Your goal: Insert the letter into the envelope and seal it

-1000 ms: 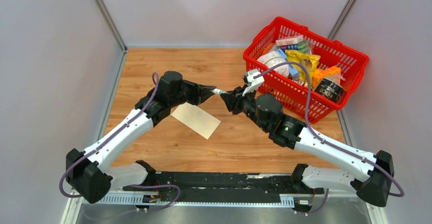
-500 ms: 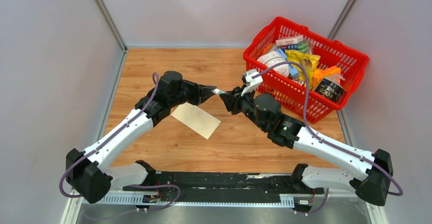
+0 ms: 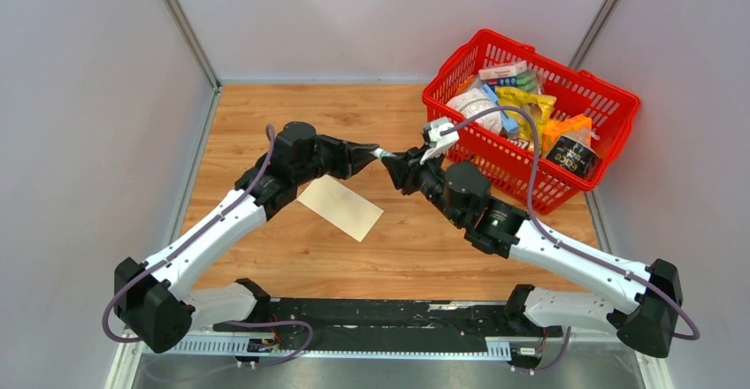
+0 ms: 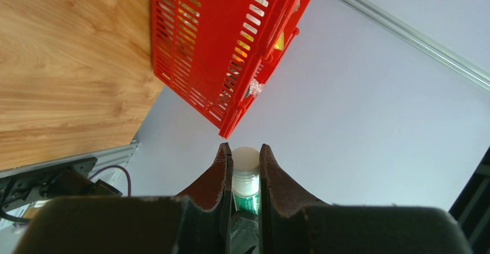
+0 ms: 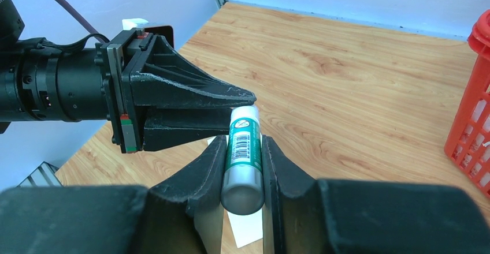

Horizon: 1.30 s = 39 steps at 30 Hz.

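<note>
The envelope (image 3: 340, 208), a pale cream rectangle, lies flat on the wooden table (image 3: 265, 115) at a slant, its upper left corner hidden beneath the left arm in the top view; the letter cannot be told apart from it in any view. Above the table, just beyond the envelope's far right end, the two arms meet tip to tip over a glue stick (image 5: 242, 156) (green label with a barcode, white cap, grey base). The right gripper (image 5: 242, 141) is closed on the stick's labelled body, one finger on each side, the base pointing back toward its wrist camera. The left gripper (image 4: 245, 150) is clamped on the cap end, its narrow jaws pressed against the stick, with the white cap showing between the fingertips. A red plastic basket (image 3: 610, 97) filled with packaged goods stands at the table's far right corner, well apart from the envelope.
</note>
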Each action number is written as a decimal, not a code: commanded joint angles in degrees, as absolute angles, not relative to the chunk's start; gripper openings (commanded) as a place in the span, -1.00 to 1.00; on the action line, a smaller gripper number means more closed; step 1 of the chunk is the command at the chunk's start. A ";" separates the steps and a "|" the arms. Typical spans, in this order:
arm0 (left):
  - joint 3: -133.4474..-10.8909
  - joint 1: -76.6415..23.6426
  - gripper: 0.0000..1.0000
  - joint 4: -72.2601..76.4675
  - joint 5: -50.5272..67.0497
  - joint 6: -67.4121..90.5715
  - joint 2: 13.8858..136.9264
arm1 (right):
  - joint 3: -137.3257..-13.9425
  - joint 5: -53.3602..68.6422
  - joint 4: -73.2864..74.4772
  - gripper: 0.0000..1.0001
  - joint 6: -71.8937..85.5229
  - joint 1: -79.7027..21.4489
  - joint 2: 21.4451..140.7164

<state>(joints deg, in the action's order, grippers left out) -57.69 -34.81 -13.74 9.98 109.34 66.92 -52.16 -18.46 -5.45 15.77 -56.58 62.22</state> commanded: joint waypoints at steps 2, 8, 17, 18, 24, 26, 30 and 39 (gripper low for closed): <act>-60.12 -37.96 -0.76 -8.62 13.89 110.83 67.06 | -53.26 -17.67 -12.56 -1.00 14.94 -57.04 62.49; -61.52 -40.16 -0.76 -6.33 14.06 111.53 68.12 | -53.26 -18.72 -13.97 -1.00 14.50 -57.22 63.10; -62.32 -40.87 -0.55 -6.15 13.63 109.87 67.77 | -54.40 -20.91 -13.36 -1.00 14.50 -57.57 64.25; -62.31 -40.96 -0.43 -7.11 13.45 109.17 67.59 | -54.67 -21.79 -12.84 -1.00 14.59 -57.48 64.25; -60.56 -40.96 0.14 -10.89 10.90 105.74 66.27 | -56.16 -26.19 -7.57 -1.00 15.12 -57.48 63.28; -59.42 -40.87 0.26 -11.60 10.46 104.68 65.92 | -56.25 -26.80 -5.98 -1.00 15.47 -57.48 62.76; -57.14 -40.87 0.32 -13.53 8.54 102.75 64.52 | -55.02 -29.88 -3.00 -1.00 17.05 -57.48 61.61; -51.16 -35.34 0.42 -27.40 -1.56 86.79 59.15 | -54.04 -32.70 10.43 -1.00 22.76 -56.95 63.71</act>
<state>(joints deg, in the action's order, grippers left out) -53.58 -38.48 -19.07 5.32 98.85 62.08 -53.17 -29.76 2.98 18.90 -57.30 62.41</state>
